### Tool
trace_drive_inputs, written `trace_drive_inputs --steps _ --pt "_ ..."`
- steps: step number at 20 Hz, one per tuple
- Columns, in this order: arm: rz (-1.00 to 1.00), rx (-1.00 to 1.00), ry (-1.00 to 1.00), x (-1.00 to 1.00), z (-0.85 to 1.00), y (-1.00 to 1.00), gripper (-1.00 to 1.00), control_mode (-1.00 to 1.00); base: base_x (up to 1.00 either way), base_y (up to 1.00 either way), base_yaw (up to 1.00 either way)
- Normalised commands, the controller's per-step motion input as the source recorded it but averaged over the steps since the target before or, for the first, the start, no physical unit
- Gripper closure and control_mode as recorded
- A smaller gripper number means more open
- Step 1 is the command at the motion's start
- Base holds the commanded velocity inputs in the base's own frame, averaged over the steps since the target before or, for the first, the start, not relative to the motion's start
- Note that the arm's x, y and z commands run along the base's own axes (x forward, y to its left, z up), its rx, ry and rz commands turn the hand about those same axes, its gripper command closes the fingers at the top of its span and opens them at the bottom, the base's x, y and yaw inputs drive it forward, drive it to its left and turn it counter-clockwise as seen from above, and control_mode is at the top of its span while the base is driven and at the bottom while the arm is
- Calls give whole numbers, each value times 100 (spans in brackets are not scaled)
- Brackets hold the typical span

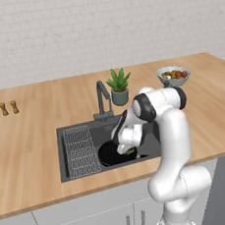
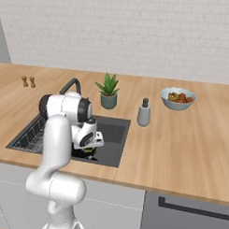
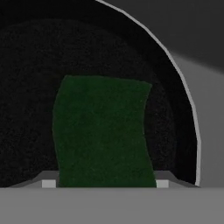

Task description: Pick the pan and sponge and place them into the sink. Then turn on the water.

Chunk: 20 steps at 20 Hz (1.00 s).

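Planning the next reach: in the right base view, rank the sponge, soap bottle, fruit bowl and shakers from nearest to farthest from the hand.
1. Sponge, at the hand, down in the sink.
2. Soap bottle, on the counter right of the sink.
3 and 4. Fruit bowl, far right, and shakers, far left: too close to call.

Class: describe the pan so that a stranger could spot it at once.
Start at the dark grey sink set in the wooden counter. Right of its wire rack, under the end effector, lies the pan: round, shallow, all black, unlike the grey fruit bowl.
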Motion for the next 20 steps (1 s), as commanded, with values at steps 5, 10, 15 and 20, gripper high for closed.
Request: trace_drive_inputs --steps 5,10,15,20 --pt "0 0 0 15 -1 3 -100 -100 0 0 0" --pt "0 0 -1 1 19 0 -100 -100 0 0 0" --pt "0 1 -7 -12 49 -2 -100 -100 0 0 0" --pt "-1 4 -2 -19 64 -27 -100 -100 0 0 0"
